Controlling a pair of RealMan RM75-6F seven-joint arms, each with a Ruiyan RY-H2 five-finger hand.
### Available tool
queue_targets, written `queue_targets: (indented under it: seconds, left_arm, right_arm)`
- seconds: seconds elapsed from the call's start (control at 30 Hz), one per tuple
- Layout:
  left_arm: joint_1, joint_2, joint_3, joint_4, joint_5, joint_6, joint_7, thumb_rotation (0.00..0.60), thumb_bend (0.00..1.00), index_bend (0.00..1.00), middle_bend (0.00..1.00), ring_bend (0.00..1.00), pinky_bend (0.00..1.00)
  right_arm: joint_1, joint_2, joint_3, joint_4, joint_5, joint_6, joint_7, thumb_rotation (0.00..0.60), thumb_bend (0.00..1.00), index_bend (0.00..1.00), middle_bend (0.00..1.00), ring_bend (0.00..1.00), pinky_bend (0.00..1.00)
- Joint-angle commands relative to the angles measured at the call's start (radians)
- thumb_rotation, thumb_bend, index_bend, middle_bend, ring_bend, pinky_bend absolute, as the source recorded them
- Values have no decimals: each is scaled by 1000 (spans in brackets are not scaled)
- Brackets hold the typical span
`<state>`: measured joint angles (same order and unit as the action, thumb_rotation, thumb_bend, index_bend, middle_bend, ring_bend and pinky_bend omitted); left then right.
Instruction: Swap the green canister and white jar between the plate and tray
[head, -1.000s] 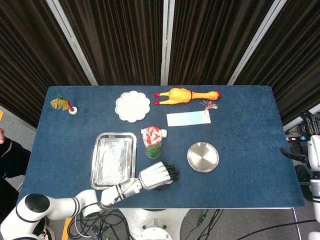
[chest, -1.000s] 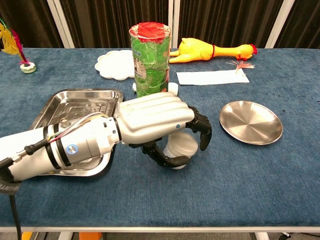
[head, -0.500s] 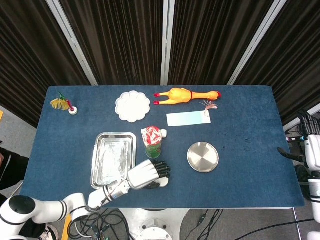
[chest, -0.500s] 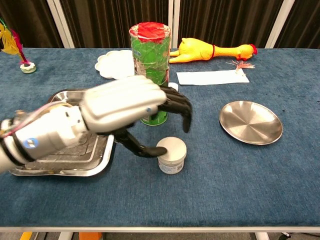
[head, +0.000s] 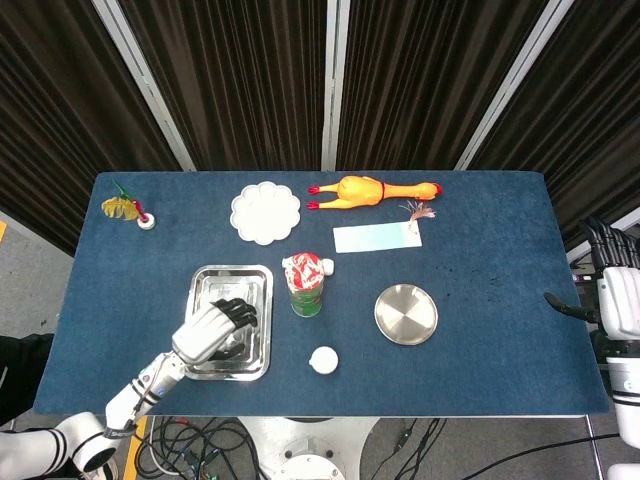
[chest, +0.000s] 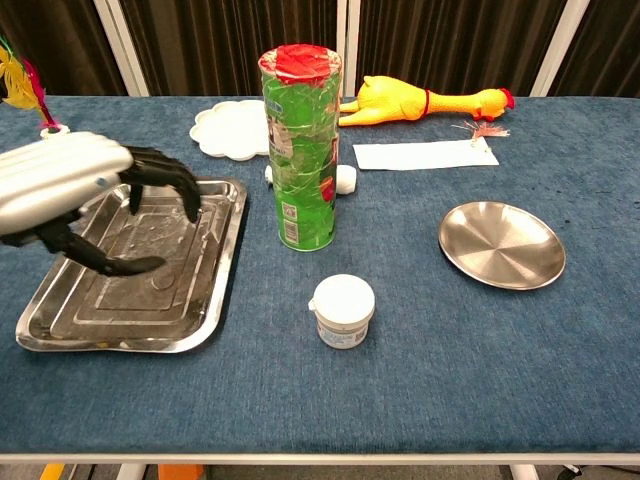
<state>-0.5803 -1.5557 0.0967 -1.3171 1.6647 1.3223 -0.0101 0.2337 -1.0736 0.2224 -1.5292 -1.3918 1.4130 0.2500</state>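
the white jar (chest: 343, 311) has been released by the left hand (chest: 75, 196) and now stands upright on the bare table (head: 480, 300), between the tray (chest: 222, 262) and the plate (chest: 502, 245), touching neither. a second ago the jar was enclosed by the left hand's fingers; half a second ago the hand was lifted clear of it. the hand has since been withdrawn to the robot's left and is now held over the tray, with its fingers (chest: 160, 175) apart, loosely curled, and nothing held between them. the tray itself is seen to hold nothing.

the green canister (chest: 302, 145) stands upright on the table just behind the jar, beside the tray's far right corner, and is likewise on neither container. the plate is unoccupied.

the right hand (head: 610, 270) is parked at the far right table edge, well apart from all task objects; its fingers appear extended with nothing gripped.

it is judged that both objects have been staged off their containers. neither has yet been placed; the canister and the jar remain to be delivered to their swapped positions.
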Motion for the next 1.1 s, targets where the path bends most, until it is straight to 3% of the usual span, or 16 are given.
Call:
queue_targets:
  seconds: [0.03,0.23,0.3,0.47,0.6,0.8,1.1]
  left_arm:
    - [28,12,-49,53,-66,15,-40,600,218,381,315,263,495]
    - [42,52,-124,54,-134,25,-103,600,171,320,312,263,463]
    - [36,75,-143,34,-138,23,-120,600,143,259,301,255,439]
    - [-14,174,-195,-69,-132,-22,-144,600,85,133,231,156,362]
    - [-71,233,-233,-154,-105,-66,-184,600,67,104,180,121,323]
    - [-195,267,-273,-231,-42,-178,-189,600,64,89,161,95,301]
    - [-361,341,-281,-320,-12,-409,-230,600,65,74,110,58,270]
  right_arm:
    - [-1,1,-1,-14,-4,6,-13,600,36,0,0,0,9]
    - [0,-4,-13,-29,-10,-1,-40,600,34,0,0,0,9]
    - [1,-4,-12,-31,-8,-2,-44,600,35,0,0,0,9]
    - [3,0,-2,-38,-2,3,-45,600,35,0,0,0,9]
    - [5,0,1,-38,9,-6,-44,600,33,0,0,0,9]
    - [9,-1,5,-33,16,-12,-37,600,35,0,0,0,9]
    - [11,0,5,-15,23,-23,-21,600,35,0,0,0,9]
